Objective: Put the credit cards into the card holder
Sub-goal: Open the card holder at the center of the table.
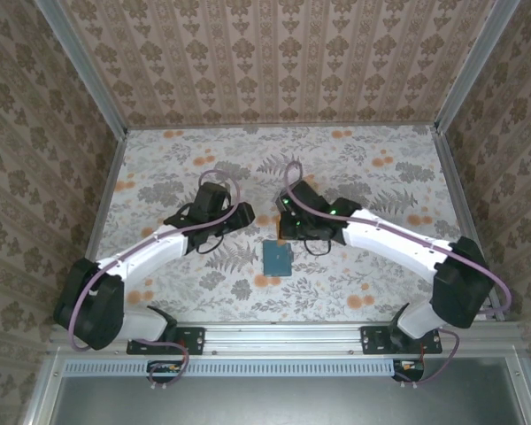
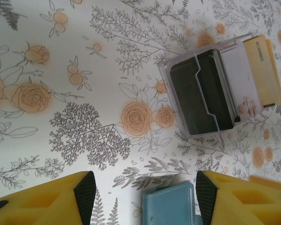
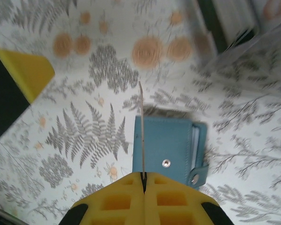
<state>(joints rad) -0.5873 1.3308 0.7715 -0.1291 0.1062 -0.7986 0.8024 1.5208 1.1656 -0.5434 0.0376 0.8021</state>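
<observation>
the left arm (image 1: 150, 248) reaches from its base forward and inward over the flowered surface (image 1: 372, 177), and the right arm (image 1: 398, 243) mirrors it from the other side, so the two wrists sit close together near the middle. the left fingers (image 1: 239, 215) are spread wide apart with nothing between the pads. in the left wrist view the card holder (image 2: 171, 206) lies flat on the surface in the gap between them, nearer the right-hand finger, and beyond the fingertips, off to the right, stands a clear box (image 2: 210, 93) with dark sides, holding pale and tan cards (image 2: 261, 70). the right fingers (image 3: 144, 183) are pressed together, pinching a thin card (image 3: 141, 126) that is seen edge-on and sticks straight out past the tips. the card holder is closed, teal side up, with two snap studs (image 3: 166, 162) showing. it lies just beyond the right fingertips, mostly to the right of the held card, whose edge lines up with the holder's left side. whether card and holder touch cannot be told. from above, the card holder sits on the surface just nearer the bases than both sets of fingers, roughly between them.
</observation>
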